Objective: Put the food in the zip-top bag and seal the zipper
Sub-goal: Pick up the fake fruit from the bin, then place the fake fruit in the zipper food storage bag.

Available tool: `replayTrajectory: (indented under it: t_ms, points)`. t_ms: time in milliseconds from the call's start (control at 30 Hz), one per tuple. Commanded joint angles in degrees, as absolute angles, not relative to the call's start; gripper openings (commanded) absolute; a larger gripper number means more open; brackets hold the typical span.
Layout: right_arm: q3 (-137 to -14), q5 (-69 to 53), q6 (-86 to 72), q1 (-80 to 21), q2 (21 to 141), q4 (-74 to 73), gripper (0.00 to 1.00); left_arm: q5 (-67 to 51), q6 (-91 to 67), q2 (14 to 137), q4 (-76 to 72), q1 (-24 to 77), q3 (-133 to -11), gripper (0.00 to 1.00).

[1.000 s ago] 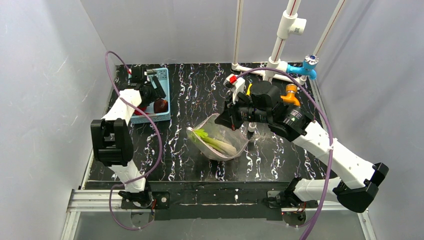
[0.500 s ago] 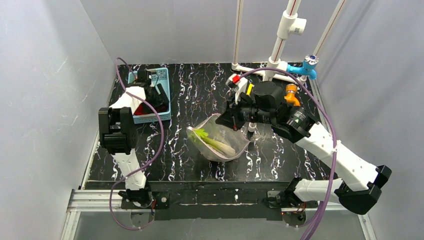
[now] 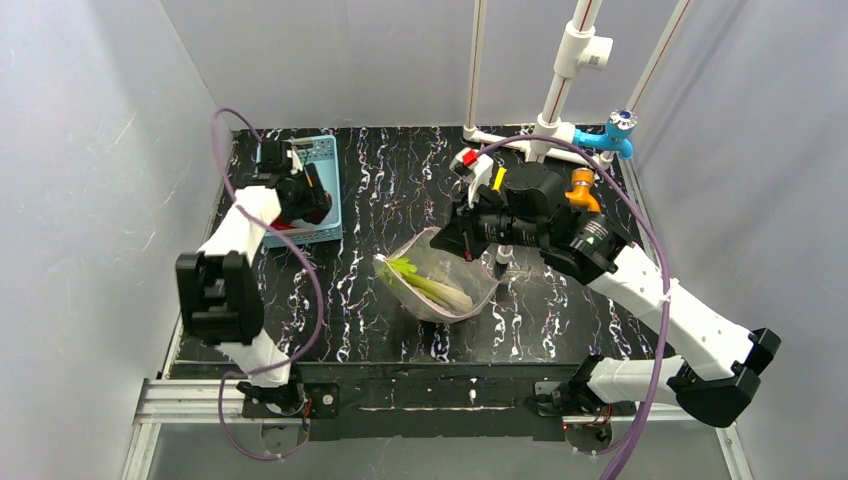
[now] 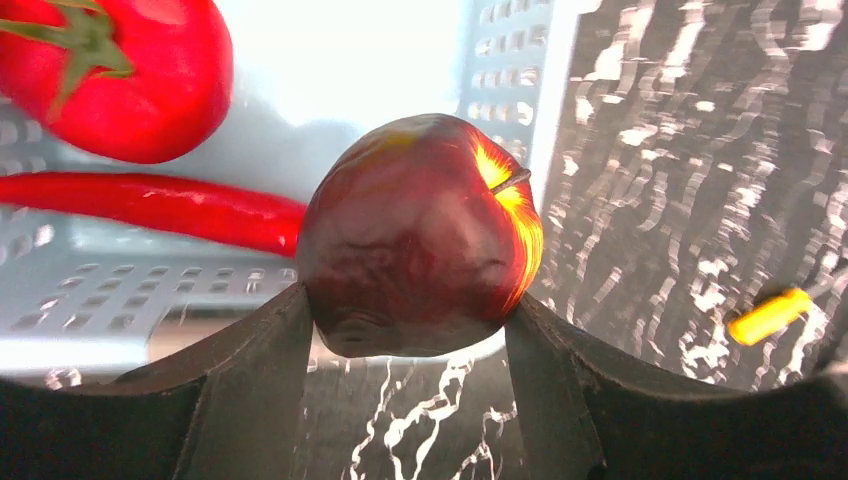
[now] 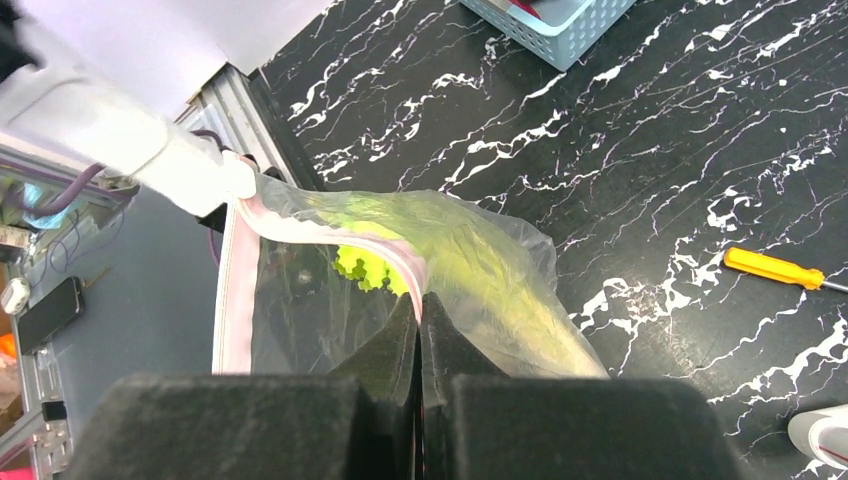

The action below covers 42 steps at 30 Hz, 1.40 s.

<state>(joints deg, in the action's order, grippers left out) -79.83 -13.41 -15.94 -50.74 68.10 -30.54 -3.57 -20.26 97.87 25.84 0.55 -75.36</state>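
Tabletop [image 3: 400, 180] black-marbled, walls [image 3: 90, 150] grey; left end effector [image 4: 408, 305] pinches dark red fruit [image 4: 400, 230], right end effector [image 5: 420, 320] pinches bag [image 5: 500, 270].

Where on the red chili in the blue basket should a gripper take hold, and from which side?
Pinch the red chili at its middle, from above, jaws across its length. It lies flat on the blue basket floor, long and thin, and that stretch is clear of the red tomato; one end is hidden behind the dark red apple in the left gripper.

free: bare table [image 3: 385, 185] between basket [image 3: 330, 190] and bag [image 3: 440, 280] | block: right hand [image 5: 420, 310] at bag mouth
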Motion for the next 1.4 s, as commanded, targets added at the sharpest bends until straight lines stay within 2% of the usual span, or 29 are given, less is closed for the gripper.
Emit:
replayTrajectory:
  t_ms: [0, 100, 200, 267, 300, 467, 733, 867, 1000, 1133, 1267, 1367]
  points:
    - [-82.82, -12.22, -16.25, -50.61, 69.48, -29.49, 0.01, -4.92, -16.34, 79.57, 28.34, 2.25, -75.3, 0.3]
    - [-82.68, -9.5, -16.24, -50.58, 70.04, -28.61, 0.01, -15.03, -20.22, 70.54, 32.54, 2.12, -75.56, 0.3]
    - [-82.55, -7.53, -16.49, -50.2, 71.22, -27.34, 0.01, -26.81, -25.8, 60.11, 29.0, 2.15, -71.74, 0.31]
    - [-83.18, -7.5, -16.34, -49.59, 72.61, -27.24, 0.01, -35.93, -29.41, 55.22, 26.14, 2.2, -70.25, 0.36]
    - [-83.48, -7.64, -16.28, -49.09, 73.32, -27.18, 0.01, -40.76, -31.53, 54.0, 25.03, 2.25, -70.19, 0.38]
    - [-83.9, -12.57, -18.12, -45.15, 75.93, -25.89, 0.01, -52.15, -41.9, 54.66, 19.91, 6.48, -71.39, 0.31]
    - [-83.88, -20.07, -21.92, -40.92, 76.17, -25.07, 0.01, -43.68, -39.1, 56.51, 9.32, 31.8, -69.2, 0.33]
    - [-82.5, -23.27, -23.44, -39.78, 74.76, -23.08, 0.01, -37.64, -36.21, 56.79, 5.48, 37.89, -67.89, 0.32]
    - [-82.12, -25.31, -24.15, -39.58, 74.1, -22.19, 0.01, -35.8, -33.35, 58.31, 8.76, 39.12, -69.01, 0.34]
    - [-81.96, -26.54, -25.09, -39.39, 73.07, -21.04, 0.01, -35.88, -32.66, 58.73, 8.52, 39.33, -66.34, 0.47]
    - [-82.01, -28.3, -25.64, -39.26, 72.17, -20.07, 0.01, -31.5, -29.99, 57.39, 11.38, 39.36, -66.5, 0.54]
    - [-81.47, -28.95, -25.74, -39.27, 71.86, -19.55, 0.01, -28.42, -28.96, 58.79, 15.55, 39.35, -69.05, 0.71]
